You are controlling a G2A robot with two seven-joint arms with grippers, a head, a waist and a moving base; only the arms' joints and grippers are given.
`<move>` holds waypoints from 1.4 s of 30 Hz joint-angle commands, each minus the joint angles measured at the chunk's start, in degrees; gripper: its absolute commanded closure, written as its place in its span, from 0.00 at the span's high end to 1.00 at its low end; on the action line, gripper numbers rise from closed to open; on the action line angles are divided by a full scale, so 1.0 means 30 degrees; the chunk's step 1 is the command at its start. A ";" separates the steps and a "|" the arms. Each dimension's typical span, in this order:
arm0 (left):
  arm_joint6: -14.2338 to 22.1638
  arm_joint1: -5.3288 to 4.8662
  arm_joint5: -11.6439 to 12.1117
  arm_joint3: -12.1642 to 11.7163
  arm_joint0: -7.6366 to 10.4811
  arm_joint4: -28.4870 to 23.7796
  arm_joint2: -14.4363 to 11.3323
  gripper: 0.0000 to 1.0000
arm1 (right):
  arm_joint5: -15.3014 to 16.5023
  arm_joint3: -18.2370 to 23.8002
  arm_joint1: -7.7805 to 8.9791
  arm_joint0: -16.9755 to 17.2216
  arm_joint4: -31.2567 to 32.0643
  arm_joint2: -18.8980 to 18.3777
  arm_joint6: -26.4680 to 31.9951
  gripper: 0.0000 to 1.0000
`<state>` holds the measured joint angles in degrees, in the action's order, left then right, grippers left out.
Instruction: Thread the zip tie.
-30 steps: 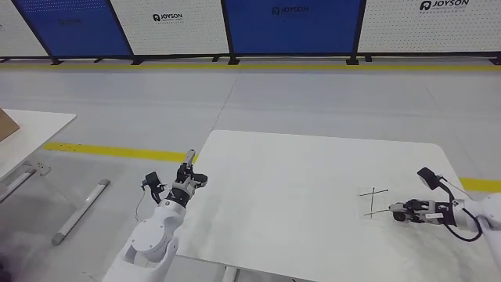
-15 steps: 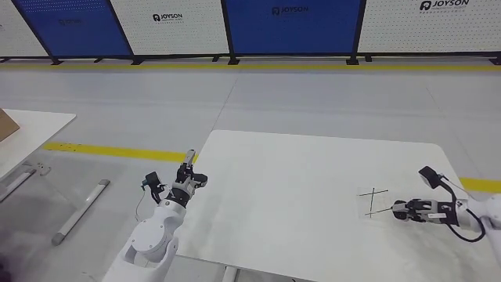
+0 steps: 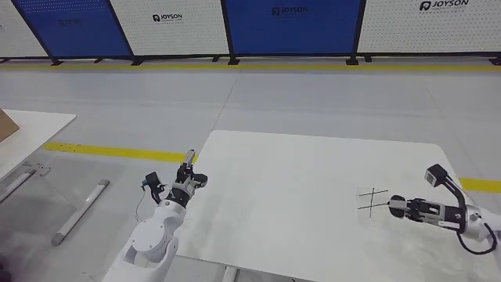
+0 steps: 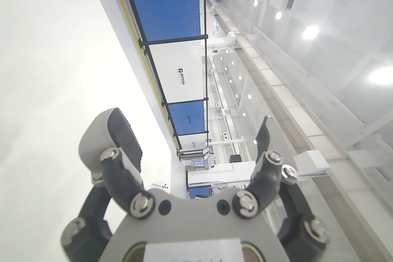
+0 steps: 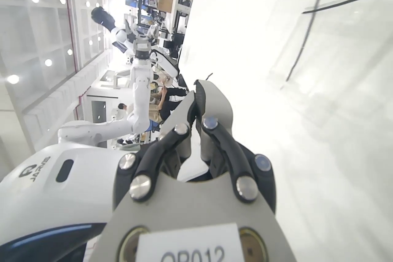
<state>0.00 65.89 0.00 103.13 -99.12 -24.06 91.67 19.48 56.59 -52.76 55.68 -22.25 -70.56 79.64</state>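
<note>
Three black zip ties are at the right side of the white table [image 3: 297, 188]. Two of them lie crossed [image 3: 381, 193] on a clear sheet [image 5: 310, 60]: one long tie [image 5: 309, 26] and another across it [image 5: 347, 0]. My right gripper [image 3: 392, 204] is shut at the sheet's right side on the end of the third zip tie [image 3: 368, 205], which runs across the upright one. A short black tip [image 5: 209, 75] sticks out past the shut fingers [image 5: 201, 97]. My left gripper [image 4: 196, 137] stands open and empty at the table's left edge [image 3: 188, 163], far from the ties.
White table surface stretches between the two arms. Grey floor with a yellow line lies beyond the far edge, and blue and white panel walls [image 3: 293, 12] stand behind. Another white table [image 3: 31, 129] is at the far left.
My right gripper has risen with the zip tie. The tie has kept about the same slant as it rose. The left arm has kept still.
</note>
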 commanded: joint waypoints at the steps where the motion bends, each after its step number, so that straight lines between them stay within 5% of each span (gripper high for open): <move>1: 0.0000 0.0000 0.0000 0.0000 0.0001 0.0000 0.0000 1.00 | 0.0000 -0.0222 -0.0017 -0.0066 0.0048 0.0013 0.0000 0.00; 10: 0.0000 0.0000 0.0000 0.0000 0.0001 0.0000 0.0000 1.00 | -0.0063 0.0591 -0.0091 0.0426 0.0680 0.0332 -0.1366 0.00; 16: 0.0000 0.0000 0.0000 0.0000 0.0001 0.0000 0.0000 1.00 | 0.0000 0.2681 -0.0261 0.2229 -0.3361 -0.0981 -0.2481 0.00; 19: 0.0000 0.0000 0.0000 0.0000 0.0001 0.0000 0.0000 1.00 | 0.0000 0.3652 -0.0344 0.3111 -0.3423 -0.1385 -0.3037 0.00; 31: -0.0059 0.0008 0.0129 0.0031 0.0065 0.0228 -0.0036 1.00 | 0.0000 0.3702 -0.0356 0.3167 -0.3447 -0.1386 -0.3047 0.00; 35: 0.0165 0.0051 0.0894 0.0694 -0.0208 0.1950 -0.0770 1.00 | 0.0000 0.3702 -0.0356 0.3167 -0.3447 -0.1386 -0.3047 0.00; 42: 0.0502 0.0219 0.1155 0.1509 -0.0344 0.6570 -0.3989 1.00 | 0.0000 0.3702 -0.0356 0.3167 -0.3447 -0.1386 -0.3047 0.00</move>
<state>1.45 66.45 3.44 107.78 -100.42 -6.59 81.51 19.48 67.69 -53.83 65.18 -32.59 -74.72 70.50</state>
